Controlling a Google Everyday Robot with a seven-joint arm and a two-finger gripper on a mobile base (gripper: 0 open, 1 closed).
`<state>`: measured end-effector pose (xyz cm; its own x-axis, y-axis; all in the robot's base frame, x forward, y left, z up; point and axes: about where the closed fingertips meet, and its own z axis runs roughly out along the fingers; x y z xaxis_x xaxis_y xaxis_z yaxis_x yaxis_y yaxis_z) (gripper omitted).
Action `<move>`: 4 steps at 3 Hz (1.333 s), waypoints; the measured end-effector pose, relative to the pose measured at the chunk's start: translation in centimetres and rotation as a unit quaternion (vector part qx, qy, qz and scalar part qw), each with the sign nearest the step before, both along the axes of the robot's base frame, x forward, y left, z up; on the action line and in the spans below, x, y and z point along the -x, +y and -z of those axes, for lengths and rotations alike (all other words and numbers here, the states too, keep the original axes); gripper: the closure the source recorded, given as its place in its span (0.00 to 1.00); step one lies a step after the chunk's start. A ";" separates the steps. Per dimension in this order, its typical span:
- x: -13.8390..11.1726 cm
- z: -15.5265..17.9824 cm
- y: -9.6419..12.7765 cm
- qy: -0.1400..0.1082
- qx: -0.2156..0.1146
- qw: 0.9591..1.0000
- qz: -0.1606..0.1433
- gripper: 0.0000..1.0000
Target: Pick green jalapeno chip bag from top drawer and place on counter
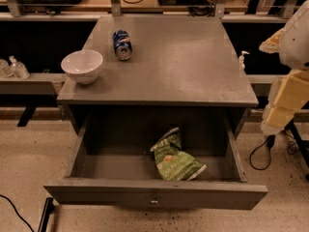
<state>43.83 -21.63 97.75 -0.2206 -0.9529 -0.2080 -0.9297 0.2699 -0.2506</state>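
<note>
The top drawer (154, 193) is pulled wide open below the counter (183, 66). The green jalapeno chip bag (175, 158) lies crumpled on the drawer floor, right of centre and near the front panel. My arm, white and pale yellow, shows at the right edge of the view. Its gripper (277, 116) hangs beside the cabinet's right side. It is well above the counter, apart from the bag and outside the drawer.
A white bowl (82, 65) stands at the counter's left front. A blue soda can (122, 45) lies on its side behind the bowl. A black cable (263, 153) loops on the floor to the right. Shelving and rails run behind the cabinet.
</note>
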 end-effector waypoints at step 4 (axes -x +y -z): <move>-1.8 9.9 2.2 0.007 -0.047 0.999 0.003 0.00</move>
<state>45.58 -19.42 87.82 -0.2306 -0.9275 -0.2944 -0.9309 0.2984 -0.2109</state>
